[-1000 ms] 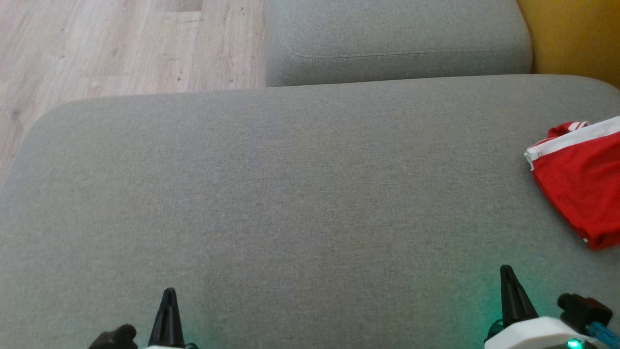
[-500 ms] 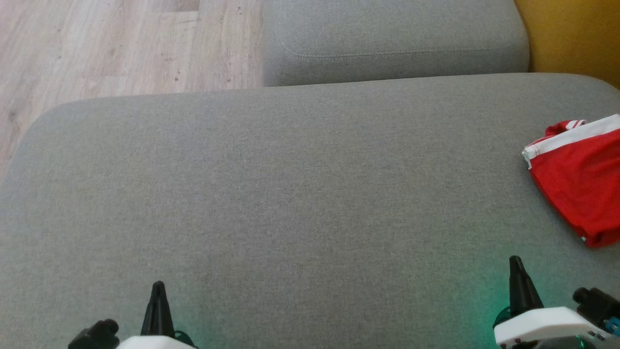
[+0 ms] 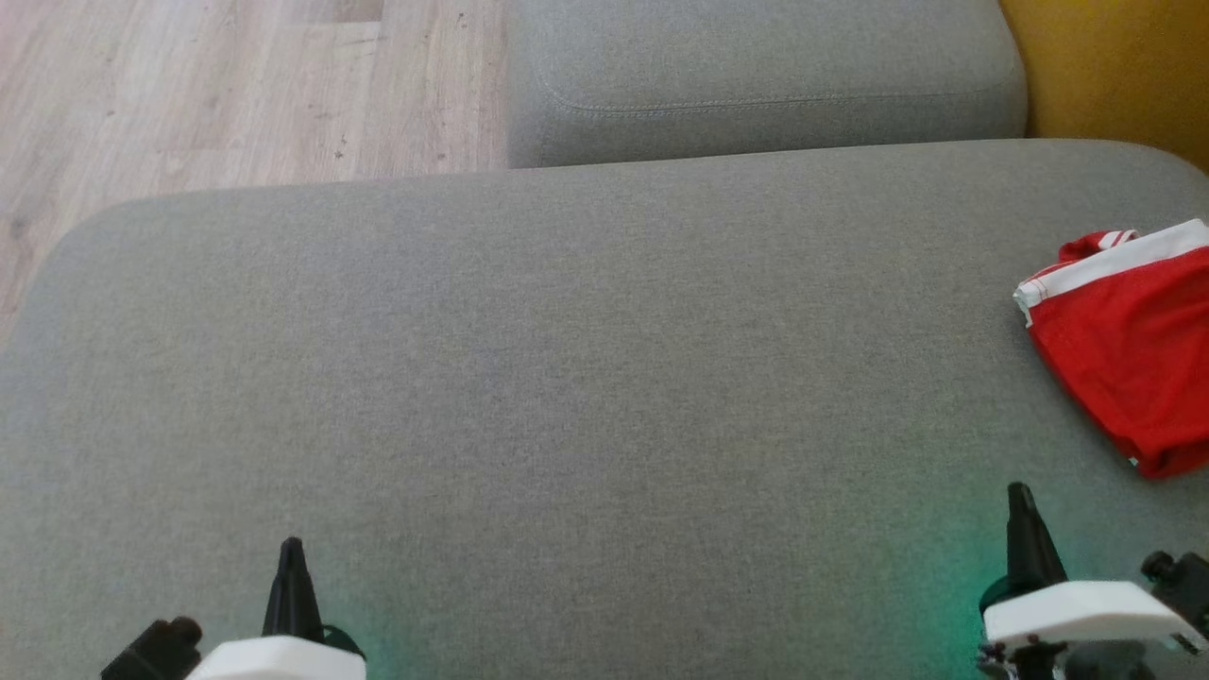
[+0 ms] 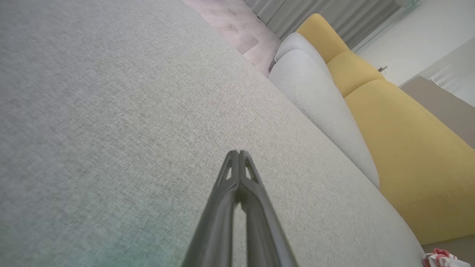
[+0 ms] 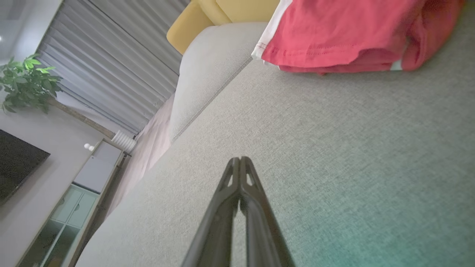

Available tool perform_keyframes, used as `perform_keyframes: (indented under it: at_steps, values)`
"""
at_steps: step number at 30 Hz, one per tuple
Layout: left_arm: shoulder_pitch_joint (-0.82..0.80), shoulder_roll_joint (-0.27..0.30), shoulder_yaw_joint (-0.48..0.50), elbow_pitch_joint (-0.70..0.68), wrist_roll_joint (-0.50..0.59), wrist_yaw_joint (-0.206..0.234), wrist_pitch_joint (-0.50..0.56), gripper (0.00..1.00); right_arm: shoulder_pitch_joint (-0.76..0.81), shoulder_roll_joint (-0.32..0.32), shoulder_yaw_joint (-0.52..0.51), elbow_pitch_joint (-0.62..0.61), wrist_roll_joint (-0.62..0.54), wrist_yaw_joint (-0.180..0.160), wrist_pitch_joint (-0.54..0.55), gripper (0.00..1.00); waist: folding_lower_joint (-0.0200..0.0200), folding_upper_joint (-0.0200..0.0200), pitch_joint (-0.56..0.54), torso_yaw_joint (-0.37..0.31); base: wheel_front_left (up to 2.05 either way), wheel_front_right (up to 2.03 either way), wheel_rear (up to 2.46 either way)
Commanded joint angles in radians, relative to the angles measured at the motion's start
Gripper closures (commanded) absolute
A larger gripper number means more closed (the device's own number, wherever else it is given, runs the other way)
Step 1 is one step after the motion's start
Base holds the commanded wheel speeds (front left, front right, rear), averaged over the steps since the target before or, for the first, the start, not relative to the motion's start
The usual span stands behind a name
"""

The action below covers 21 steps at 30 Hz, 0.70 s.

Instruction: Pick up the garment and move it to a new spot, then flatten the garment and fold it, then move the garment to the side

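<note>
The garment (image 3: pixel 1129 359), red with a white band along its edge, lies folded at the right edge of the grey cushion (image 3: pixel 586 378), partly cut off by the frame. In the right wrist view the garment (image 5: pixel 334 37) lies ahead of the fingers, apart from them. A corner of the garment (image 4: pixel 441 258) shows in the left wrist view at the lower right. My left gripper (image 3: pixel 291 552) sits shut and empty at the lower left, far from the garment. My right gripper (image 3: pixel 1020 496) is shut and empty at the lower right, just below the garment. Closed fingertips show as left gripper (image 4: pixel 238 152) and right gripper (image 5: pixel 240 159).
A second grey cushion (image 3: pixel 765 76) lies behind the first. Yellow upholstery (image 3: pixel 1124 66) rises at the far right. Wooden floor (image 3: pixel 217 85) lies beyond the cushion's left rear edge. A cabinet (image 5: pixel 74 200) and a plant (image 5: pixel 26 81) stand in the room.
Both grippers have shifted outward in the head view, the left one further left, the right one further right and slightly up. The picture has shifted slightly left. The garment stays put.
</note>
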Motion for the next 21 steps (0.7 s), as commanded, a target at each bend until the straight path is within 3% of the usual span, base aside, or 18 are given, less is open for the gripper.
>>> perform_keyframes:
  at_steps: [1, 21]
  values:
    - [-0.057, 0.002, 0.030, -0.038, -0.027, -0.005, 0.007, 1.00, -0.056, -0.003, 0.002, -0.040, 0.031, 0.000, 0.007, 1.00, 0.0000, 0.0000, 0.000, -0.001, 0.00, 0.00, 0.00]
    - [-0.090, 0.002, 0.074, -0.057, -0.258, -0.025, 0.066, 1.00, -0.090, -0.004, -0.016, -0.061, 0.276, -0.001, 0.062, 1.00, 0.0000, 0.0000, 0.002, -0.010, 0.00, 0.00, 0.00]
